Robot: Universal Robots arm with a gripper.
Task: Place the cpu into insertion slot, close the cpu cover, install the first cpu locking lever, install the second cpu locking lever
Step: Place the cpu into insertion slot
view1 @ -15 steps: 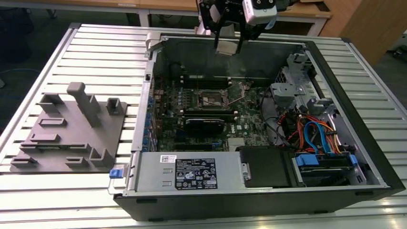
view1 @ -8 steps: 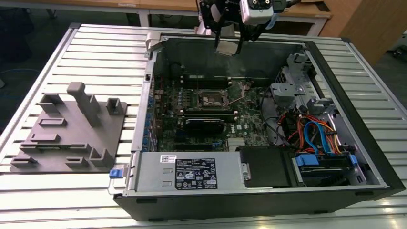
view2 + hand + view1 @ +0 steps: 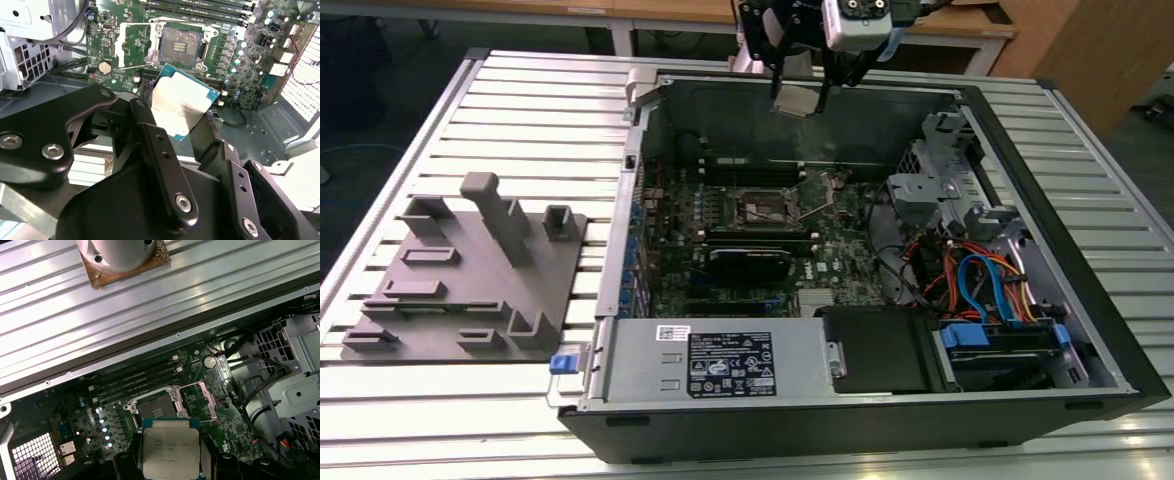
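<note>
Exterior view's left first: a grey moulded fixture block [image 3: 467, 265] sits on the slatted tabletop [image 3: 454, 110], well apart from the insertion slot [image 3: 770, 207] and outside the open computer case [image 3: 854, 432] that houses the slot. The slot faces up from the green motherboard [image 3: 841, 265] with its dark centre bare, so nothing is seated in it yet. Well above the slot, toward the case's far wall, the tool [image 3: 801, 88] hangs narrowed onto the cpu [image 3: 797, 101], which it carries roughly flat with the metal top up. In the second wrist view the fingers [image 3: 144, 119] pinch the chip by opposite edges. This grip leaves its top and underside free, and I judge it is chosen so the pads would not foul the slot's rim. Beside the slot the cpu cover [image 3: 135, 24] lies swung fully back, which keeps the opening clear from above. To the exterior view's right of the slot, a metal drive cage [image 3: 941, 180] and a bundle of coloured cables [image 3: 981, 285] lie clear of it.
</note>
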